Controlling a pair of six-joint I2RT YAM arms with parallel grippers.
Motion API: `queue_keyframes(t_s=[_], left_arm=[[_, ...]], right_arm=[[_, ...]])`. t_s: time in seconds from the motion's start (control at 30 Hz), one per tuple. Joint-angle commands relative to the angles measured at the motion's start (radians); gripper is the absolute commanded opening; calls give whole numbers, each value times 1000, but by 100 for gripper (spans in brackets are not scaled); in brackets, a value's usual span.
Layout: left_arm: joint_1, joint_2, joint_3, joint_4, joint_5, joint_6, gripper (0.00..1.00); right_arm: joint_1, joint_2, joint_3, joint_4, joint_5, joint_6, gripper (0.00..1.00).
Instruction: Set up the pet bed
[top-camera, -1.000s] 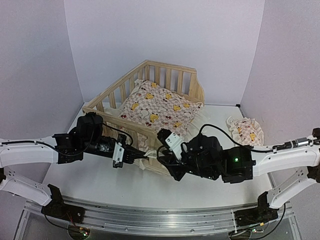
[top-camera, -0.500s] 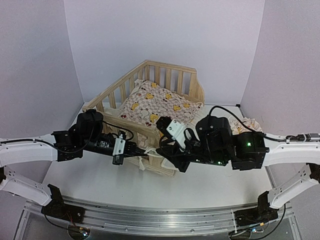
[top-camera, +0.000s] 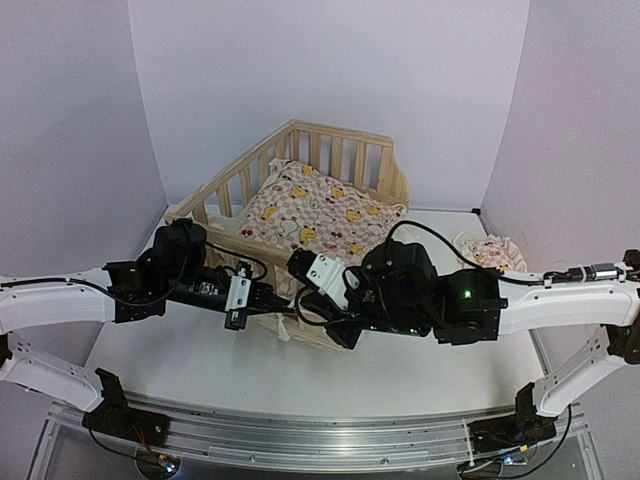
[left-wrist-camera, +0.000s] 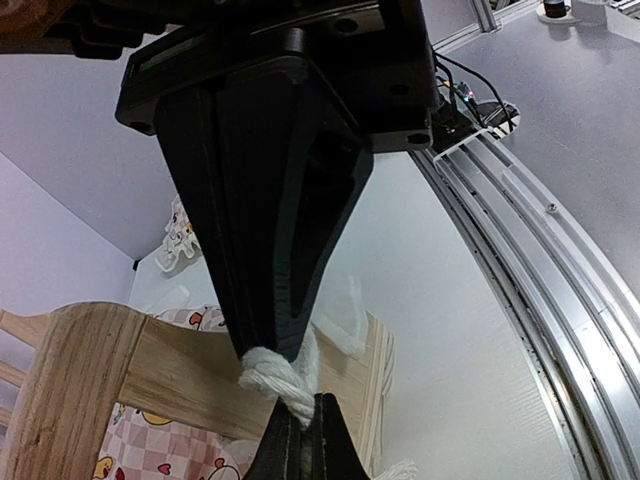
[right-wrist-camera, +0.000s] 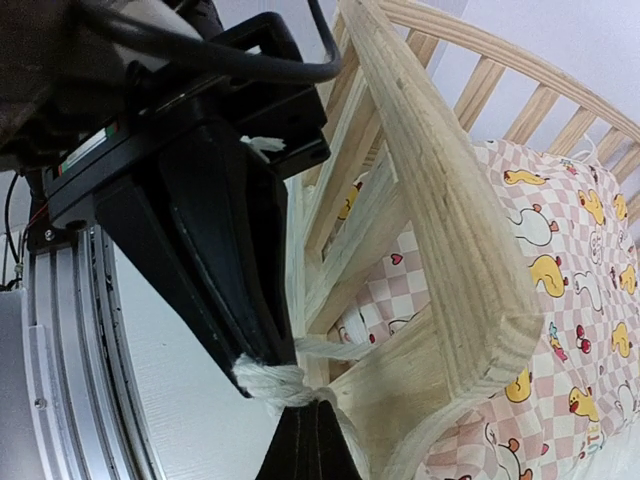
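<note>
The pet bed (top-camera: 340, 135) is a light-wood slatted frame at the table's back centre, with a duck-print checkered cushion (top-camera: 320, 210) lying inside. A white rope hangs at its near front corner. My left gripper (top-camera: 278, 298) reaches that corner from the left. In the left wrist view the left gripper (left-wrist-camera: 290, 395) is shut on a knot of the rope (left-wrist-camera: 262, 373), beside a wooden rail (left-wrist-camera: 170, 370). My right gripper (top-camera: 297, 283) comes in from the right. In the right wrist view the right gripper (right-wrist-camera: 295, 392) is shut on a rope knot (right-wrist-camera: 262, 377) against the corner post (right-wrist-camera: 450, 260).
A small matching pillow (top-camera: 492, 252) lies on the table at the right, behind the right arm. Purple walls close in the back and both sides. A metal rail (top-camera: 320, 440) runs along the near edge.
The right arm swung left to the bed's front corner and its jaws closed on the rope. The left gripper barely moved and has kept its hold.
</note>
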Motion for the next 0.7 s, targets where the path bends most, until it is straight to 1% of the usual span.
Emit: queue_keyframes(t_s=[0.0,0.13,0.23,0.37,0.5,0.6,0.67], left_arm=[[4,-6,42,36,15,25,0],[7,-4,50,48,10,26,0],[13,-10,50,64,11,14,0],[16,-12,51,77,22,7,0],[16,5,50,82,25,-20,0],[22,16,51,87,9,-53,0],[25,25,57,91,-21,-100,0]], right_arm=[[-23,-3,-7,73,28,30,0],[-47,7,-22,72,15,95,0],[-55,-5,-68,68,31,197,0],[-56,0,-103,68,-32,311,0],[-56,14,-92,67,-53,326,0],[-56,-17,-101,66,-27,326,0],[-56,-56,-105,53,-13,329,0]])
